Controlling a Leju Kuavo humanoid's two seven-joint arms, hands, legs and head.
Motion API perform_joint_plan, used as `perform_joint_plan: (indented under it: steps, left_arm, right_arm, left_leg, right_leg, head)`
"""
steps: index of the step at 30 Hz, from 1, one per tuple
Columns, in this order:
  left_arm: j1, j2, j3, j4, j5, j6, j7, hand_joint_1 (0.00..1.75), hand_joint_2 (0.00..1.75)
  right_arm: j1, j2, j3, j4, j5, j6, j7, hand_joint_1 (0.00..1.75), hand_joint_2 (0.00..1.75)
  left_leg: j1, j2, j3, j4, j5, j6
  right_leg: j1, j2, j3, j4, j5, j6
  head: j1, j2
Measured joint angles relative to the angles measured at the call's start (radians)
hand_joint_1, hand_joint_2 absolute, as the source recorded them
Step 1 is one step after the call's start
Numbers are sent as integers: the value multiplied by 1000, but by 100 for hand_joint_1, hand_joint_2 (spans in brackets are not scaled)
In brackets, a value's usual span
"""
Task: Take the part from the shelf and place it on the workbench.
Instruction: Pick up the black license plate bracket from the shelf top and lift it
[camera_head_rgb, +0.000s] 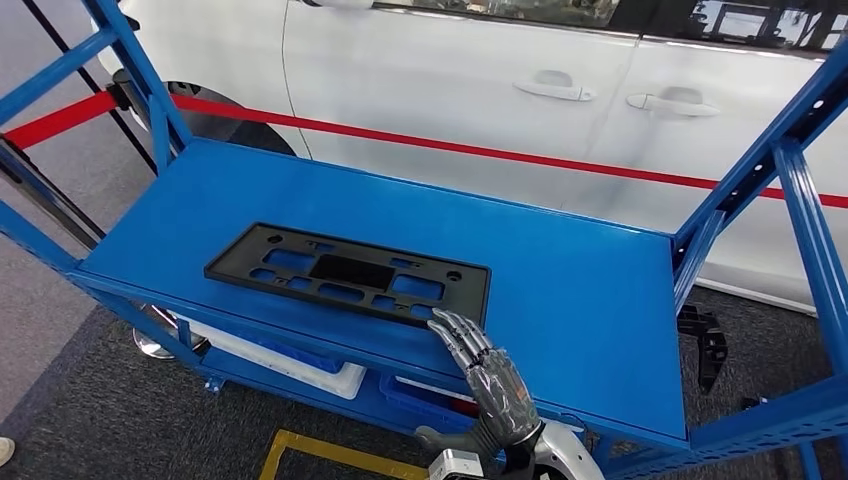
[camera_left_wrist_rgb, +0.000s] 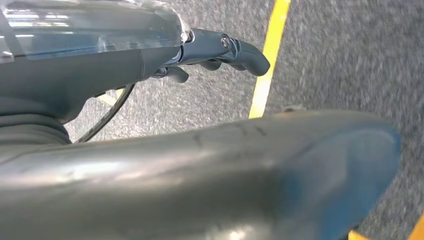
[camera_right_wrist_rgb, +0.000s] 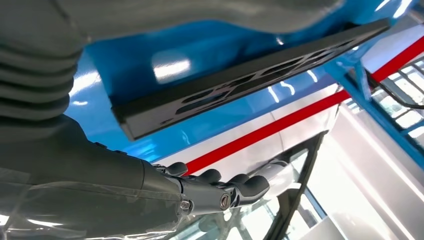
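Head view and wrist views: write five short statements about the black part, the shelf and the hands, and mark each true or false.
1. The black part lies flat on the blue shelf. True.
2. The right hand holds the part clear of the shelf. False: its fingers only reach the part's near edge.
3. A white car stands behind the shelf. True.
4. The left hand holds the part. False: it hangs over grey floor.
5. A yellow tape stretches behind the shelf. False: the tape is red.

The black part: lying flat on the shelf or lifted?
Flat: the black part rests on the blue shelf; the right hand holds nothing.
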Motion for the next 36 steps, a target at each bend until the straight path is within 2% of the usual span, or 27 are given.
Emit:
perform_joint_plan:
  steps: [2, 3, 4, 5, 6, 8, 10, 12, 14, 16, 18, 19, 20, 21, 23, 25, 28, 30, 31, 33, 34, 35, 36]
  left_arm:
    - [1, 0, 0, 0, 0, 0, -3, 0, 0]
    - [2, 0, 0, 0, 0, -1, -4, 0, 0]
    - [3, 0, 0, 0, -1, -2, -4, 0, 0]
    - [4, 0, 0, 0, -3, -3, -4, 0, 0]
    - [4, 0, 0, 0, -5, -4, -4, 0, 0]
    - [4, -1, 0, 0, -10, -7, -4, 0, 0]
    - [2, -2, -1, 0, -16, -11, -2, 0, 0]
    - [1, -2, -3, 0, -23, -15, -2, 0, 0]
    - [0, -2, -6, 0, -27, -17, -2, 0, 0]
    - [-1, -2, -8, 0, -29, -18, -2, 0, 0]
    - [0, -2, -9, 0, -30, -19, -2, 0, 0]
    - [1, -2, -9, 0, -29, -19, -2, 0, 0]
    - [2, -2, -10, 0, -29, -20, -2, 0, 0]
    - [3, -2, -10, 0, -28, -21, -2, 0, 0]
    - [2, -2, -10, 0, -25, -22, 0, 0, 0]
    - [0, -3, -10, 0, -22, -20, 2, 0, 0]
    - [2, -4, -10, 0, -19, -14, 4, 0, 0]
    - [2, -5, -10, 0, -18, -11, 5, 0, 0]
    - [2, -5, -9, 0, -18, -10, 6, 0, 0]
    - [2, -6, -9, 0, -17, -9, 6, 0, 0]
    - [3, -7, -9, 0, -17, -9, 6, 0, 0]
    - [4, -7, -9, 0, -18, -8, 6, 0, 0]
    - [5, -8, -9, 0, -18, -8, 6, 0, 0]
  right_arm:
    - [16, -4, 0, -1, 0, -9, -7, 0, 175]
    - [25, -6, 0, -1, 1, -13, -10, 0, 175]
    - [33, -6, 0, -2, 3, -18, -11, 0, 175]
    - [40, -7, 0, -3, 6, -22, -11, 0, 175]
    - [46, -7, 0, -5, 12, -27, -11, 0, 175]
    - [50, -7, 1, -10, 24, -34, -10, 0, 175]
    - [50, 2, 3, -12, 37, -39, -11, 0, 175]
    - [47, 21, 12, -11, 49, -42, -14, 0, 175]
    - [31, 52, 27, -4, 58, -37, -20, 0, 175]
    - [9, 89, 44, 4, 65, -28, -26, 0, 175]
    - [-5, 117, 58, 14, 69, -19, -29, 0, 175]
    - [-10, 126, 64, 21, 69, -15, -30, 0, 175]
    - [-16, 135, 71, 28, 68, -10, -34, 0, 175]
    - [-25, 143, 78, 36, 65, -6, -40, 0, 175]
    - [-45, 165, 96, 53, 55, -4, -62, 0, 175]
    - [-67, 187, 115, 71, 39, -12, -89, 0, 175]
    - [-103, 217, 148, 106, 2, -30, -120, 0, 175]
    - [-125, 235, 167, 123, -17, -39, -127, 0, 175]
    - [-135, 242, 174, 130, -24, -42, -130, 0, 175]
    - [-149, 251, 185, 144, -32, -45, -134, 0, 175]
    - [-152, 253, 190, 150, -38, -45, -135, 0, 175]
    - [-156, 256, 194, 156, -46, -45, -137, 0, 175]
    - [-161, 260, 198, 161, -57, -44, -139, 0, 175]
  left_leg:
    - [-1, 2, -8, -1, 8, 8]
    - [-2, 3, -13, 2, 10, 9]
    - [-2, 3, -17, 4, 11, 9]
    - [-3, 3, -20, 8, 10, 8]
    - [-3, 3, -22, 13, 9, 6]
    - [-4, 2, -25, 23, 4, -1]
    - [-7, 2, -32, 30, 1, -11]
    - [-8, 3, -36, 31, 1, -21]
    - [-6, 2, -43, 49, -15, -33]
    - [-2, 1, -81, 133, -68, -43]
    - [0, 1, -141, 263, -127, -51]
    - [2, 1, -160, 305, -137, -53]
    - [2, 1, -162, 310, -126, -54]
    - [3, 1, -145, 277, -99, -54]
    - [3, 1, -77, 140, -29, -48]
    - [-1, 0, -34, 44, 0, -39]
    - [-3, 0, -35, 27, 5, -23]
    - [1, 1, -35, 17, 15, -9]
    - [3, 2, -36, 13, 19, -2]
    - [0, 3, -40, 13, 22, 3]
    - [0, 2, -42, 15, 22, 4]
    - [-1, 2, -43, 16, 22, 3]
    - [-1, 1, -43, 18, 21, 3]
  right_leg:
    - [-2, 1, -52, 119, -70, 5]
    - [-2, 1, -76, 176, -94, 6]
    - [-2, 1, -86, 206, -99, 8]
    - [-3, 1, -78, 198, -84, 8]
    - [-3, 1, -52, 154, -55, 7]
    - [-2, 1, 16, 25, -1, 0]
    - [1, 2, 46, -41, 11, -10]
    - [3, 4, 44, -45, 10, -19]
    - [0, 4, 44, -51, 14, -31]
    - [-2, 2, 43, -55, 17, -42]
    - [-1, 0, 40, -55, 18, -46]
    - [-1, -1, 39, -55, 19, -47]
    - [0, -1, 39, -54, 19, -47]
    - [0, -1, 39, -54, 19, -47]
    - [0, 1, 41, -52, 20, -45]
    - [3, 2, 38, -51, 22, -37]
    - [3, 2, 32, -51, 28, -20]
    - [2, 2, 18, -22, 4, -11]
    - [2, 2, -1, 21, -24, -7]
    - [0, 2, -58, 148, -89, -4]
    - [0, 2, -81, 201, -106, -2]
    - [0, 2, -89, 220, -103, -3]
    - [0, 2, -80, 203, -82, -4]
  head:
    - [1, 0]
    - [1, 0]
    - [1, 0]
    - [1, 0]
    - [1, 0]
    - [1, 0]
    - [0, 0]
    - [-1, 0]
    - [-1, 0]
    - [-2, 0]
    - [-2, 0]
    - [-2, 0]
    - [-2, 0]
    - [-2, 0]
    - [-2, 0]
    - [-1, 0]
    - [-1, 0]
    - [0, 0]
    - [1, 0]
    - [1, 0]
    - [1, 0]
    - [1, 0]
    - [2, 0]
